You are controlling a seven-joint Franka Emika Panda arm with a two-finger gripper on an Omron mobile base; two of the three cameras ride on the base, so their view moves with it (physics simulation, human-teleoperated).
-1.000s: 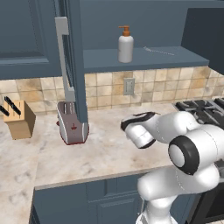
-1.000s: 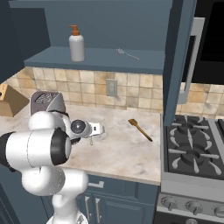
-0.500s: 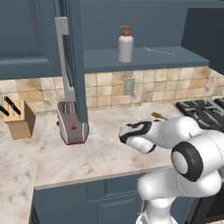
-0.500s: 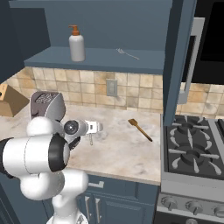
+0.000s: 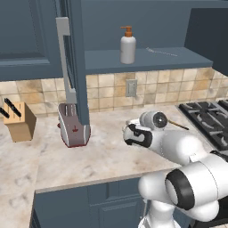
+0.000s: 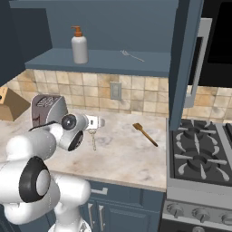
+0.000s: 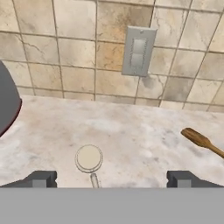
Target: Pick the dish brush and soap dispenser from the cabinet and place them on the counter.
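The dish brush lies flat on the counter, round whitish head toward the wall and handle running back between my fingertips. In the right base view the dish brush shows as a thin pale stick just below my gripper. My gripper hovers over it, open, holding nothing. The soap dispenser stands upright on the shelf of the open cabinet, well above my gripper; from the other side the soap dispenser is at the shelf's left.
An orange-brown utensil lies on the counter right of the brush. Left of my hand stand a toaster and a knife block. The open cabinet door hangs over the toaster. A stove borders the counter on the right.
My hand has drawn back from the wall and risen a little over the brush. The jaws stayed open, and the brush and dispenser have not moved.
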